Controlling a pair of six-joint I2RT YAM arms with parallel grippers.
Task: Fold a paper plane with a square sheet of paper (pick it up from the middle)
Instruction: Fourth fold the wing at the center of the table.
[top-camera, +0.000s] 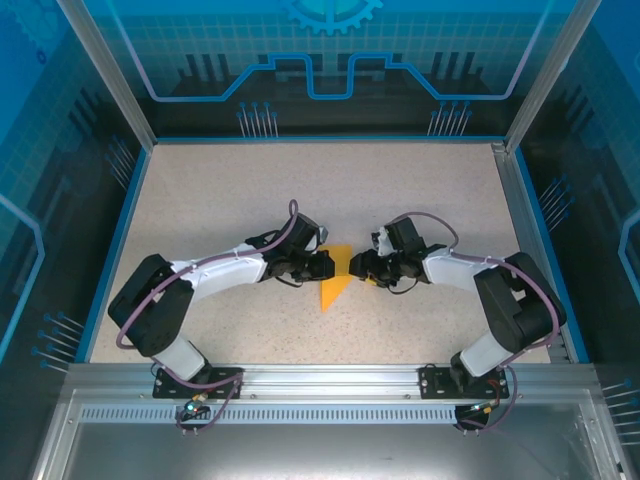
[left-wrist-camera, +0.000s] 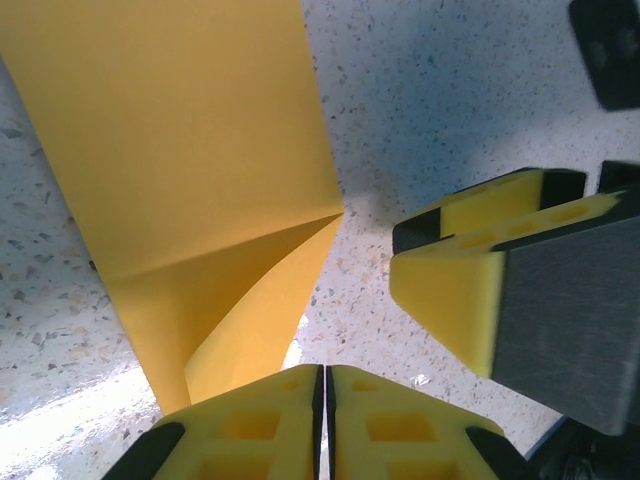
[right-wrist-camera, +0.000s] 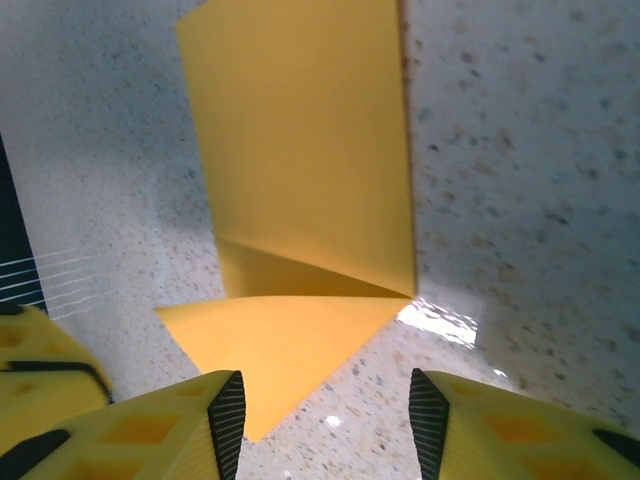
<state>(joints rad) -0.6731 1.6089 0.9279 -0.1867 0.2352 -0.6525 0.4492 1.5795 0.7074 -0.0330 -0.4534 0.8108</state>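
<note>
The square sheet of paper (top-camera: 335, 281) lies folded on the table between my two grippers, orange-yellow and tapering to a point toward the near edge. In the left wrist view the paper (left-wrist-camera: 180, 150) has a creased flap lifting off the table. My left gripper (left-wrist-camera: 326, 400) is shut just beside that flap, and nothing shows between its pads. It sits at the paper's left edge (top-camera: 326, 265). My right gripper (top-camera: 357, 268) faces it from the right. Its jaws (right-wrist-camera: 327, 425) stand open, with a folded triangular corner of the paper (right-wrist-camera: 280, 350) on the table just ahead of them.
The speckled beige tabletop (top-camera: 250, 190) is bounded by blue walls at the back and sides. A metal rail (top-camera: 330, 385) carries the arm bases at the near edge. A yellow fingertip of the right gripper (left-wrist-camera: 450, 290) is close by in the left wrist view.
</note>
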